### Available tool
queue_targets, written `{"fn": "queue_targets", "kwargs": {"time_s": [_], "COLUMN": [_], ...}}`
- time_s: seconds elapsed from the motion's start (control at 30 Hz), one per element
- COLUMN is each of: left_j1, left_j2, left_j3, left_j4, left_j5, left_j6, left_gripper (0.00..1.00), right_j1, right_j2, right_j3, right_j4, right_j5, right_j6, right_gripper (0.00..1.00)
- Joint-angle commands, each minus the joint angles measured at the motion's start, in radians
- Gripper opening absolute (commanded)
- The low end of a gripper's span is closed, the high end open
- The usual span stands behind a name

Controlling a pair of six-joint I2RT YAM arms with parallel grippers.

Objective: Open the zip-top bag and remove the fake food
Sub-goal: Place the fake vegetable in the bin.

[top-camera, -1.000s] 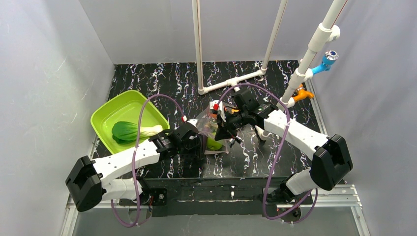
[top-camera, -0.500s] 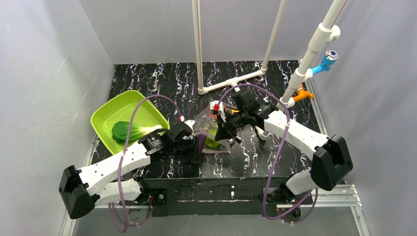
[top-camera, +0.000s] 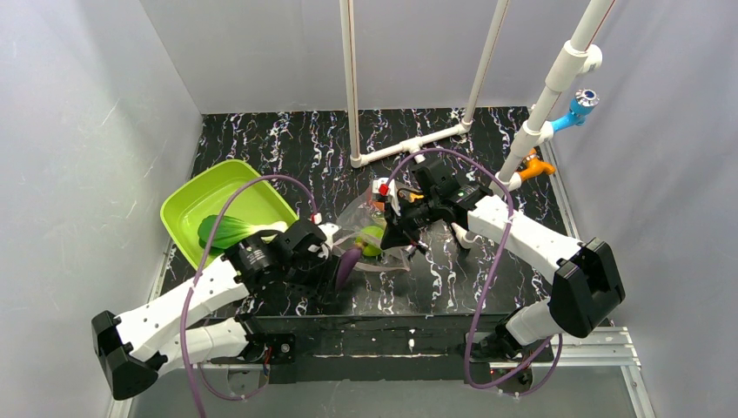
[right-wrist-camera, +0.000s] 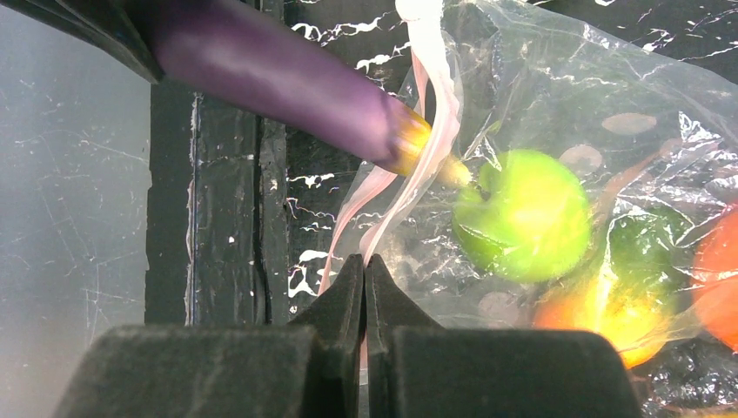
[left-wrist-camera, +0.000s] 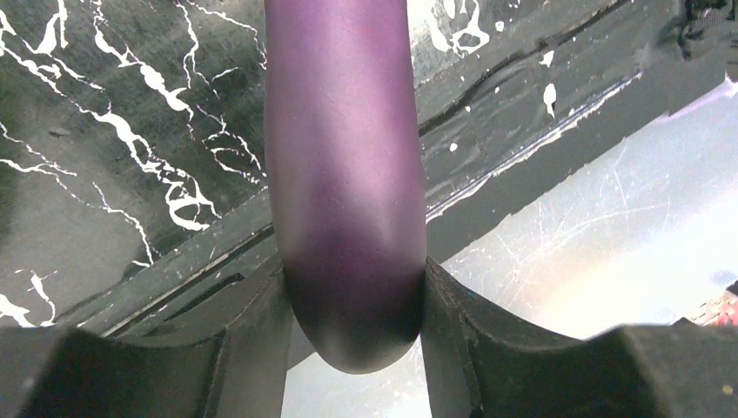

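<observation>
**Top external camera:** mounted high behind the arm bases, facing down and forward. Bases sit at 6 o'clock and the table (top-camera: pixel 261 139) runs to 12 o'clock. Coverage is wide.

**Left wrist camera:** very close range, with the left claw (left-wrist-camera: pixel 355 292) at 6 o'clock and the eggplant (left-wrist-camera: pixel 344 157) filling the centre.

**Right wrist camera:** close range, with the right claw (right-wrist-camera: pixel 365 270) at 6 o'clock and the zip-top bag (right-wrist-camera: pixel 566 113) toward 2 o'clock.

All three views share the eggplant.

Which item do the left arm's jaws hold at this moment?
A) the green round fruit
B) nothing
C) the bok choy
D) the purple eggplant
D: the left wrist view shows the purple eggplant clamped between the left jaws, and the right wrist view shows its far end at the mouth of the zip-top bag.
</observation>
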Motion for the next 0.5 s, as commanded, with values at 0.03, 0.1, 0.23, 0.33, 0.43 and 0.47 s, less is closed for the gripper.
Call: {"fn": "queue_targets", "kwargs": {"time_s": [0.03, 0.1, 0.23, 0.33, 0.43, 0.47], "left_j1": [-0.001, -0.001, 0.0, 0.0, 0.0, 0.0], "left_j2": [-0.051, -0.072, -0.137, -0.181, -0.23, -0.246], "left_j3": [0.077, 0.096, 0.111, 0.107, 0.105, 0.105], "left_j4": [-0.137, -0.173, -0.196, -0.213, -0.236, -0.243], "left_j5": [0.041, 0.022, -0.039, -0.081, -0.13, -0.149], "left_j6": [0.083, 0.095, 0.082, 0.043, -0.006, -0.022], "left_gripper": [0.0, 0.0, 0.0, 0.0, 0.0, 0.0], "right_j1": [-0.004, -0.004, -0.004, -0.005, -0.007, -0.008], "right_j2": [-0.03, -0.03, -0.029, -0.029, -0.031, -0.029], "right_j3": [0.0, 0.0, -0.001, -0.003, -0.004, -0.005], "right_j4": [0.022, 0.022, 0.021, 0.021, 0.022, 0.023], "right_j5": [-0.031, -0.032, -0.036, -0.036, -0.036, -0.036], "right_j6": [-0.01, -0.011, -0.013, -0.015, -0.018, -0.018], "right_gripper": [0.01, 0.01, 0.01, 0.01, 0.01, 0.01]}}
